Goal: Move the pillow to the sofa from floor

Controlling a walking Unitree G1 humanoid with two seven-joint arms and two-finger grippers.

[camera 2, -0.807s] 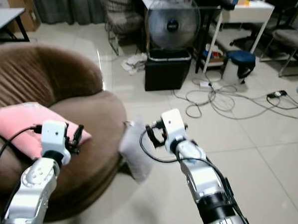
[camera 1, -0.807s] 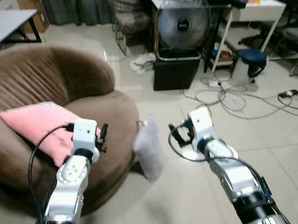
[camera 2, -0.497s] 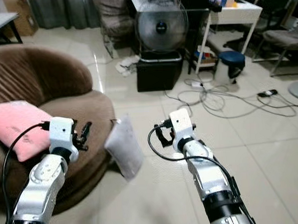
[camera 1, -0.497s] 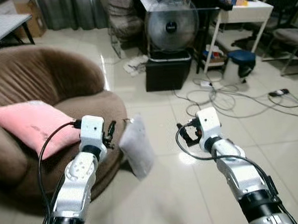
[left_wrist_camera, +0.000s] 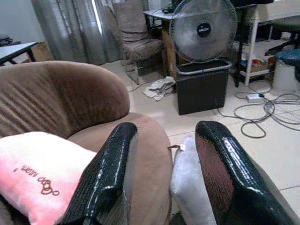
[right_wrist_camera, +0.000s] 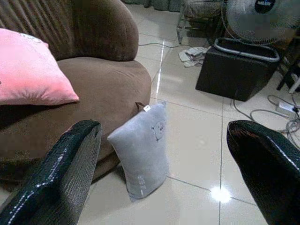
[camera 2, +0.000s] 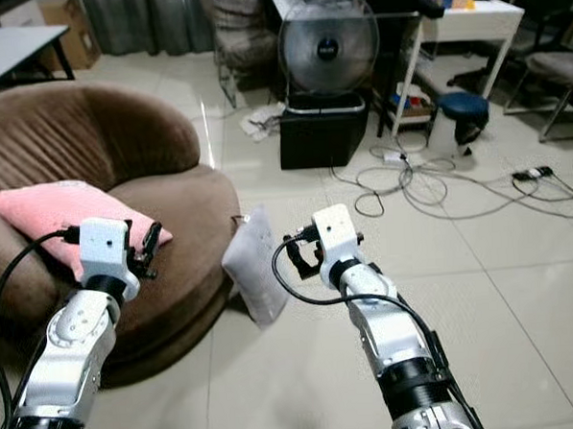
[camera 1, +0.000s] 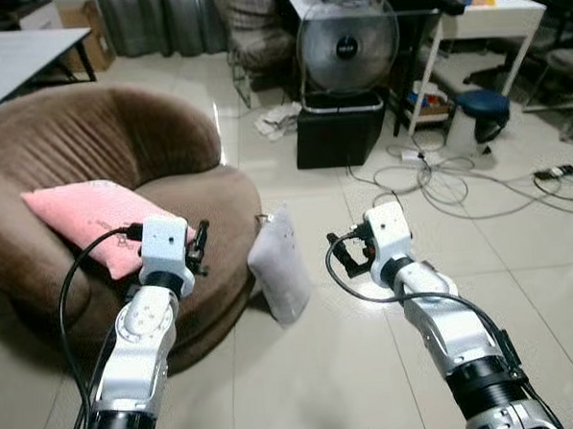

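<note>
the grey pillow (right_wrist_camera: 140,147) stands on its edge on the tiled floor (camera 1: 390,363), leaning against the front of the round brown sofa (camera 1: 120,156), with its small tag at the top corner nearest the sofa seat. the step in hand looks like the approach for the pick-up: both arms are raised, neither touching the pillow. the right gripper (right_wrist_camera: 164,164) has its fingers spread wide and empty, facing the pillow from the side away from the sofa; the left gripper (left_wrist_camera: 164,159) is also parted and holds nothing, hovering above the sofa's front edge just beside the pillow. to do this well, i'd judge the robot should close in and bend so a gripper pinches the soft upper edge near the tag, or squeeze the pillow between both arms, then lift it clear of the seat rim. counted: two pillows, one grey by the sofa and one pink pillow (camera 1: 85,220) on the sofa seat; one sofa; one standing fan (camera 1: 347,43) beyond the sofa; two grippers.
</note>
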